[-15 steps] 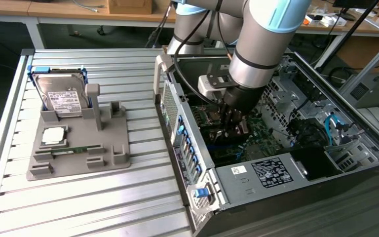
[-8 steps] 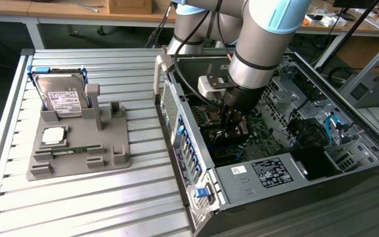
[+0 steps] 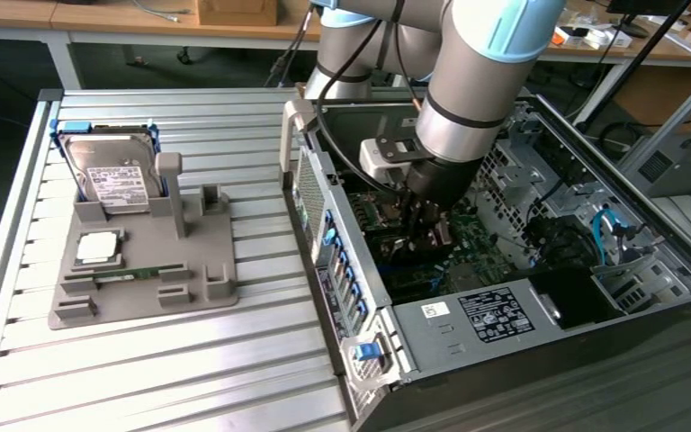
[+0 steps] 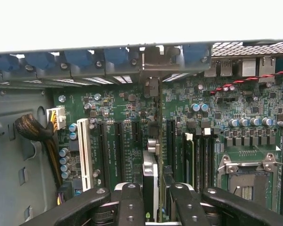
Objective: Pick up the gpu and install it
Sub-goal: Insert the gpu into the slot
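Note:
The gpu [image 4: 151, 174] stands on edge between my fingers over the green motherboard [image 4: 118, 113]. It lines up along a black expansion slot, and its metal bracket end [image 4: 152, 87] reaches toward the rear slot openings of the case. My gripper [image 4: 155, 190] is shut on the card, one black finger [image 4: 131, 202] on each side. In the exterior view, my gripper [image 3: 425, 236] is lowered deep inside the open computer case [image 3: 358, 270], and a bit of the gpu [image 3: 443, 232] shows at its tip. I cannot tell whether the card sits in the slot.
A grey fixture [image 3: 141, 270] on the slatted table holds a hard drive [image 3: 112, 175], a processor chip [image 3: 97, 247] and a memory stick [image 3: 141, 272]. Inside the case are a white slot [image 4: 85, 153], a cable bundle [image 4: 35, 132], the empty processor socket [image 4: 247, 176] and the power supply [image 3: 489, 315].

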`<move>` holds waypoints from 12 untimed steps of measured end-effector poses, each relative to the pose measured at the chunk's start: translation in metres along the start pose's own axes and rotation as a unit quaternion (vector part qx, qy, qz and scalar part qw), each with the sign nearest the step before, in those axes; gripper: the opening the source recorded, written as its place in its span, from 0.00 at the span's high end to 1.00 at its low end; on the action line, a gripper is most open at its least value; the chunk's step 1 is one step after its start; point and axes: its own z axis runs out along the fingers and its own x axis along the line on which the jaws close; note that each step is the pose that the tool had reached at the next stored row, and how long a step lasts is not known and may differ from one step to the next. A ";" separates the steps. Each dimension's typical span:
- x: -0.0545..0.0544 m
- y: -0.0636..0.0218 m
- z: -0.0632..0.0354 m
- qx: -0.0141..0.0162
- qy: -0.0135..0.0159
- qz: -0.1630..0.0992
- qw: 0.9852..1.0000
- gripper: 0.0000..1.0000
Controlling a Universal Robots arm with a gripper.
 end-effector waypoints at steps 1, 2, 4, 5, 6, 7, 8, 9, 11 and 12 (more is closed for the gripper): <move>0.000 0.0000 0.0000 0.000 0.000 -0.001 1.000 0.73; 0.000 0.0000 0.0000 0.000 0.000 -0.002 1.000 0.73; 0.000 0.0000 0.0001 0.000 0.000 -0.002 1.000 0.73; 0.000 0.0000 0.0002 0.000 0.000 -0.002 1.000 0.73; 0.000 0.0001 0.0006 0.000 0.000 -0.002 1.000 0.73; 0.000 0.0001 0.0007 0.000 0.000 -0.002 1.000 0.73; 0.000 0.0001 0.0008 0.000 0.000 -0.002 1.000 0.73; 0.000 0.0001 0.0009 0.000 0.000 -0.002 1.000 0.73; 0.000 0.0001 0.0013 0.000 -0.001 -0.002 1.000 0.73; 0.000 0.0001 0.0015 0.000 -0.001 -0.002 1.000 0.73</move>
